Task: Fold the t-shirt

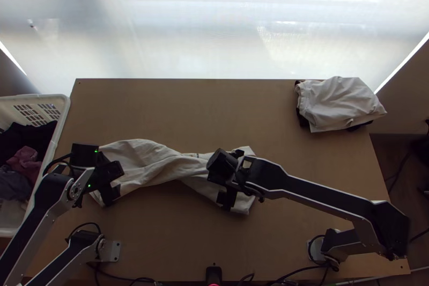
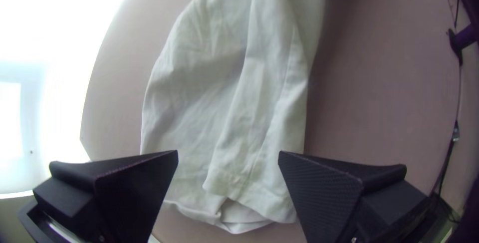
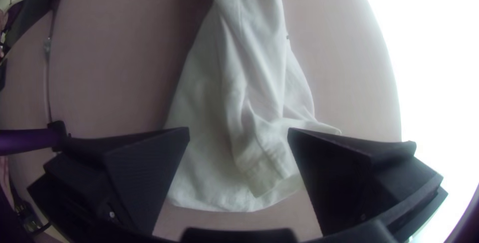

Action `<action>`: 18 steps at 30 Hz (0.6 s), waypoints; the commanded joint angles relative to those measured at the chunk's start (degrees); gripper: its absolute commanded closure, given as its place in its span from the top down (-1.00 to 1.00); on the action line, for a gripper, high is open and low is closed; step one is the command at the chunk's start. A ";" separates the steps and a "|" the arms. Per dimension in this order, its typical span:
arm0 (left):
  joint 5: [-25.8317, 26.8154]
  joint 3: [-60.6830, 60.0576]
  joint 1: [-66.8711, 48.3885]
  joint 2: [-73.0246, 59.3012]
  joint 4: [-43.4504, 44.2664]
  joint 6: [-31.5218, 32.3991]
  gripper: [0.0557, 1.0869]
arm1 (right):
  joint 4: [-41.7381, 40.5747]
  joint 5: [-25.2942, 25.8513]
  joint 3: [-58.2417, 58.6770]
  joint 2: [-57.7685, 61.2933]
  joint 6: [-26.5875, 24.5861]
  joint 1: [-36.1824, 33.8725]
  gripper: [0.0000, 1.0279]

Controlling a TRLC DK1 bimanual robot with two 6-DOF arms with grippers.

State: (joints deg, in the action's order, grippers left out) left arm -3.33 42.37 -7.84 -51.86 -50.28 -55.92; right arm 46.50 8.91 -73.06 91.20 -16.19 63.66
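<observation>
My left pincer (image 1: 109, 183) and right pincer (image 1: 230, 180) are both spread over one twisted pale shirt (image 1: 153, 163); one counter (image 1: 177, 109), one basket (image 1: 65, 111), one clothes pile (image 1: 340, 103).

The white t-shirt (image 2: 229, 88) lies bunched in lengthwise folds on the table (image 2: 374, 88), its near end rumpled and turned over itself. The left gripper (image 2: 228, 154) stands wide open above that end, one flat black finger toward each side of the cloth.
</observation>
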 commanded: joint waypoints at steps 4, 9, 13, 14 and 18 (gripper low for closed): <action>-0.62 -7.04 10.21 2.90 3.70 -16.33 0.87 | -4.84 0.67 0.28 2.41 -2.45 0.50 0.68; 0.52 -7.56 11.70 2.72 3.79 -17.82 0.87 | -6.16 1.11 2.04 2.67 -3.24 0.06 0.52; 2.10 -8.44 14.08 2.55 3.88 -21.51 0.87 | -7.74 1.64 4.24 3.11 -3.59 -0.20 0.52; 2.19 -8.71 14.16 2.55 3.88 -22.48 0.87 | -8.09 1.82 4.85 3.11 -3.68 -0.20 0.52; 3.42 -9.23 15.48 2.64 2.91 -26.87 0.87 | -9.50 2.17 6.79 3.72 -3.94 -0.46 0.52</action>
State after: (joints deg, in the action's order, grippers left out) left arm -1.80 34.41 4.91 -49.32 -46.61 -76.79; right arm 39.22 10.57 -69.17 94.11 -19.59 63.55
